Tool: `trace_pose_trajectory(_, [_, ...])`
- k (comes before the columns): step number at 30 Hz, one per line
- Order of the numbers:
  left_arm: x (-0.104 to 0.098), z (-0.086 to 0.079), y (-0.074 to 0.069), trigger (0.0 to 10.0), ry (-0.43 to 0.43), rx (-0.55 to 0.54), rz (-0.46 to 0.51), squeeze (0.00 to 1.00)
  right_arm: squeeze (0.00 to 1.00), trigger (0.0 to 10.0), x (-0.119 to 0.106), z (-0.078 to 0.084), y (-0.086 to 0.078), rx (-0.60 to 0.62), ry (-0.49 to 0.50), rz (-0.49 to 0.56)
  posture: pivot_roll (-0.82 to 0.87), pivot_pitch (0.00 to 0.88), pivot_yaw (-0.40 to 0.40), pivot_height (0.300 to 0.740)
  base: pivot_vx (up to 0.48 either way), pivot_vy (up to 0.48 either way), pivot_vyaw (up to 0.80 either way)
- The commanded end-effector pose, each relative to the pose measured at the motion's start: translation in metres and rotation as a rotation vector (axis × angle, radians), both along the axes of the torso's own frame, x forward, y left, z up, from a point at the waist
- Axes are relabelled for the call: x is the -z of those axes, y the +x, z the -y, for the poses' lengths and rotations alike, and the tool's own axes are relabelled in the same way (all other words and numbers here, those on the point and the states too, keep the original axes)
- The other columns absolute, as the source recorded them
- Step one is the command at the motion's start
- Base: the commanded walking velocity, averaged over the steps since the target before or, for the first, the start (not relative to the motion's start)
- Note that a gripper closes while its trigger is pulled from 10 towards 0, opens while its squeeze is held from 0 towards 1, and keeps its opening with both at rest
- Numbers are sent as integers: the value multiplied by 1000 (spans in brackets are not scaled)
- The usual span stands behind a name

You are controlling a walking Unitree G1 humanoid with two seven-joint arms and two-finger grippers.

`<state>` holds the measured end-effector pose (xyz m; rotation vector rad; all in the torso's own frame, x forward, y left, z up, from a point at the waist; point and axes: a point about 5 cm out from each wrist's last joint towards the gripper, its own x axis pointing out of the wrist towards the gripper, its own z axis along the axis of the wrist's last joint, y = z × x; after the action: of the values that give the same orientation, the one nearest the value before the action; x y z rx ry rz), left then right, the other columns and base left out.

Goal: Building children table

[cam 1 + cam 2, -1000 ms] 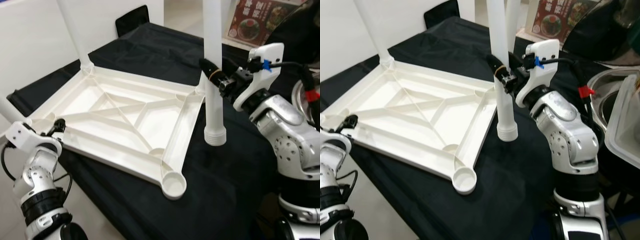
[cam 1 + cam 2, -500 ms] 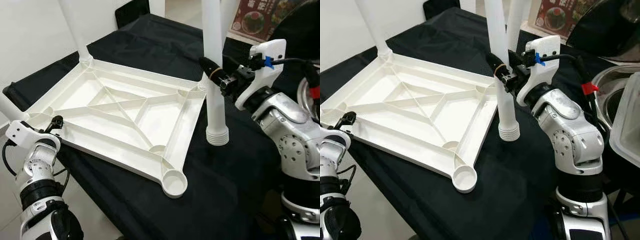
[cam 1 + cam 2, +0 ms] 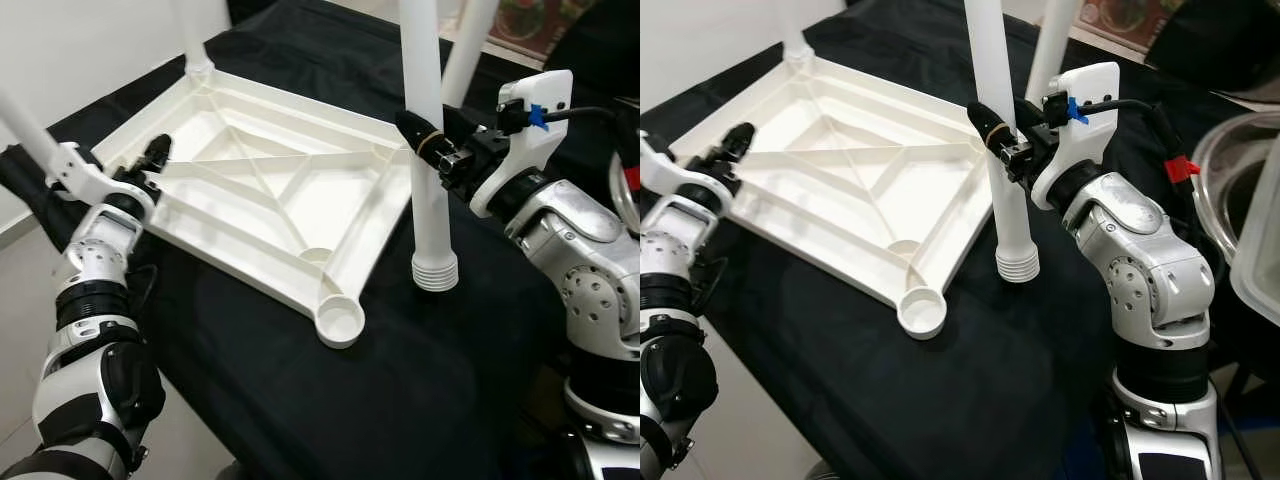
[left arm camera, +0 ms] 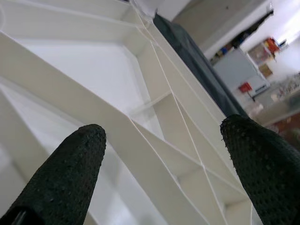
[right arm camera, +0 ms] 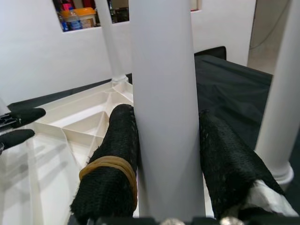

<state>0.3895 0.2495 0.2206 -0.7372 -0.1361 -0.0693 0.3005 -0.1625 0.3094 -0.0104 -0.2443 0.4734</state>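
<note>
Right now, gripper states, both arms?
Left gripper: open, fingers empty above the tabletop.
Right gripper: shut on the table leg.

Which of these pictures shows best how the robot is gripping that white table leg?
The right wrist view: the white leg sits squeezed between the right gripper's two black fingers. Both eye views show the leg's lower part upright, threaded end near the black cloth. The left wrist view shows the tabletop underside instead.
</note>
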Motion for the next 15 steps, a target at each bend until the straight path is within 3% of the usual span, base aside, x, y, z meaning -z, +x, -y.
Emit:
trace_pose_trajectory(1, [1, 6, 1, 10000, 94, 41, 10, 0, 0, 10000, -8, -2, -3, -7, 15, 32, -156, 241, 3, 740, 0, 0, 0])
trace_pose_trajectory(5, [-7, 13, 2, 10000, 114, 87, 61, 0, 0, 10000, -9, -2, -3, -10, 39, 35, -154, 234, 5, 740, 0, 0, 0])
trace_pose_trajectory(6, [-18, 26, -2, 10000, 198, 159, 147, 0, 0, 10000, -13, -2, -4, -25, 93, 47, -150, 210, 11, 740, 0, 0, 0])
trace_pose_trajectory(9, [-26, 36, -7, 10000, 252, 212, 215, 0, 0, 10000, -17, -2, -5, -35, 129, 56, -147, 204, 13, 740, 0, 0, 0])
trace_pose_trajectory(10, [-35, 46, -14, 10000, 296, 266, 287, 0, 0, 10000, -18, -1, -4, -38, 156, 62, -137, 188, 18, 740, 0, 0, 0])
trace_pose_trajectory(11, [-35, 46, -14, 10000, 296, 266, 287, 0, 0, 10000, -18, -1, -4, -38, 156, 62, -137, 188, 18, 740, 0, 0, 0])
trace_pose_trajectory(12, [-45, 66, -30, 10000, 381, 354, 377, 0, 0, 10000, -19, 1, -2, -32, 170, 66, -121, 179, 18, 740, 0, 0, 0])
trace_pose_trajectory(15, [-47, 76, -37, 10000, 426, 390, 403, 0, 0, 10000, -19, 2, 0, -28, 166, 67, -121, 179, 18, 740, 0, 0, 0])
